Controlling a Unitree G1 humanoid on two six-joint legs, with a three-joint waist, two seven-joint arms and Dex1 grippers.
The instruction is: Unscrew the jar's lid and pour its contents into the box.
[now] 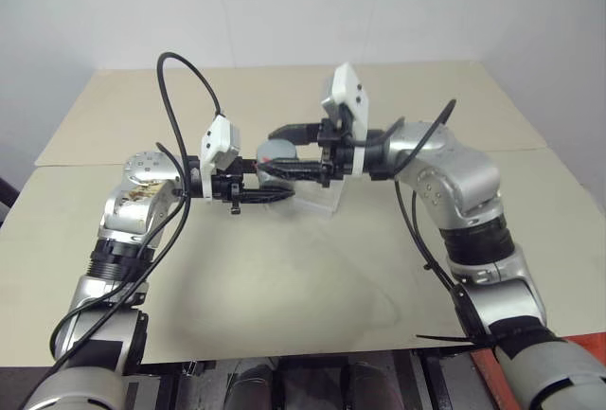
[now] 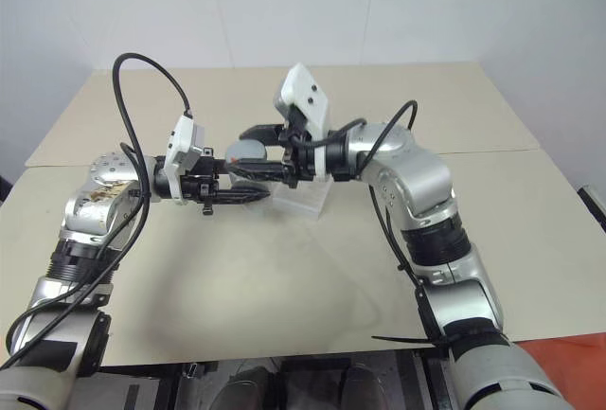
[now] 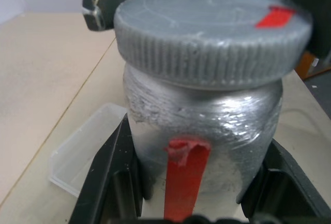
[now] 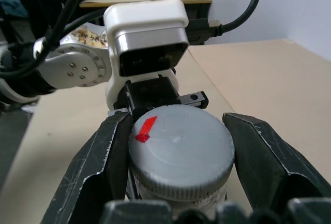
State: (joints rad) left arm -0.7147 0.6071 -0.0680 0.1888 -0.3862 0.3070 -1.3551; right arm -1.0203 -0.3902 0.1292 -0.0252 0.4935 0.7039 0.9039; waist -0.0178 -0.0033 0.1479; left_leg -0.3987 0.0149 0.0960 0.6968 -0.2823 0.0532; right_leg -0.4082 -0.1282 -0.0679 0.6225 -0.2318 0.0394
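Both grippers share the jar above the table, the left gripper clamping its body while the right gripper pinches the lid to unscrew it, the box waiting just beside.

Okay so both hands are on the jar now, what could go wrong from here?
1. The lid looks level on the jar in the left wrist view, but if it is cross-seated, turning may jam it.
2. The left hand grips only the jar's lower body, so the jar might spin in the grip as the right hand twists the lid.
3. The jar is held up over the table beside the box; a sudden release could spill the contents outside it.
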